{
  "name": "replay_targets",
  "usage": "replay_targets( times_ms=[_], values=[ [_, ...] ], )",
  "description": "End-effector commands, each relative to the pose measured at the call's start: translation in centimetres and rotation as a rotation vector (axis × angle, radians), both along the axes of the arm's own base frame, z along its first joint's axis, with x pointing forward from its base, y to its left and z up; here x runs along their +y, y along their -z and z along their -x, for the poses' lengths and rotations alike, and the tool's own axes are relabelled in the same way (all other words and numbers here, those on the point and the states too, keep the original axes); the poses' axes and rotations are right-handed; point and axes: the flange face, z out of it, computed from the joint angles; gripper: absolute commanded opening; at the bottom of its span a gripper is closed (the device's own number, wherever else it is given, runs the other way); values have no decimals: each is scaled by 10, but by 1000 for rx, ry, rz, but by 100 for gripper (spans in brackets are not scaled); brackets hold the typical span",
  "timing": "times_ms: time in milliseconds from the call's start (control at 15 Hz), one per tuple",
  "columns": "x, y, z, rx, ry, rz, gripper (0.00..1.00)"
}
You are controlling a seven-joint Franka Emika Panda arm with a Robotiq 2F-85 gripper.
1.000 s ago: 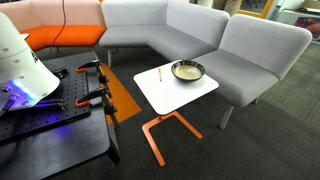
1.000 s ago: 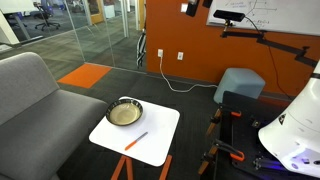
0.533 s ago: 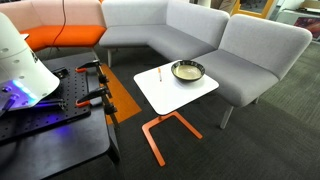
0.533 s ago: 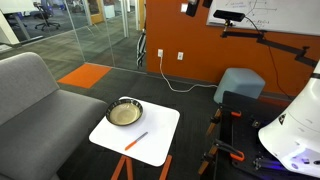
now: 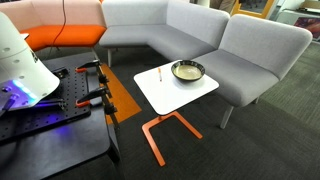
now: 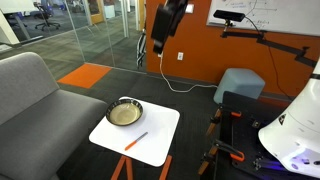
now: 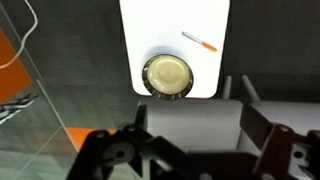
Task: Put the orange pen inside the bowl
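The bowl (image 5: pixel 187 70) has a dark rim and a pale cream inside, and sits at the far side of the small white table (image 5: pixel 185 95). The thin orange pen (image 5: pixel 160 74) lies flat on the table beside the bowl, apart from it. Both also show in an exterior view, the bowl (image 6: pixel 125 113) and the pen (image 6: pixel 136 140), and in the wrist view, the bowl (image 7: pixel 167 75) and the pen (image 7: pixel 200 41). My gripper (image 6: pixel 161 48) hangs high above the table. In the wrist view the gripper (image 7: pixel 197 124) is open and empty.
A grey corner sofa (image 5: pixel 200 30) wraps round the table. The table stands on orange metal legs (image 5: pixel 160 130). A black cart with orange clamps (image 5: pixel 70 95) and the white robot base (image 6: pixel 295 130) stand near. A blue-grey stool (image 6: pixel 240 85) stands by the orange wall.
My arm and gripper have come into an exterior view at the top, high above the table. The bowl and the pen have not moved.
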Motion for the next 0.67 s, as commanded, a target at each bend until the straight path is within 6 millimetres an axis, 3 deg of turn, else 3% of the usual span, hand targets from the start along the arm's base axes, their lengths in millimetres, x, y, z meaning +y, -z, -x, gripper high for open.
replay_targets(
  times_ms=[0,200,333,533,600],
  values=[
    [21,78,-47,81,-186,-6,100],
    [24,147,-75,179,-343,-9,100],
    [21,179,-85,250,-440,-16,100],
    [17,215,-96,349,-592,17,100],
    [14,209,-88,315,-509,-12,100]
  ],
)
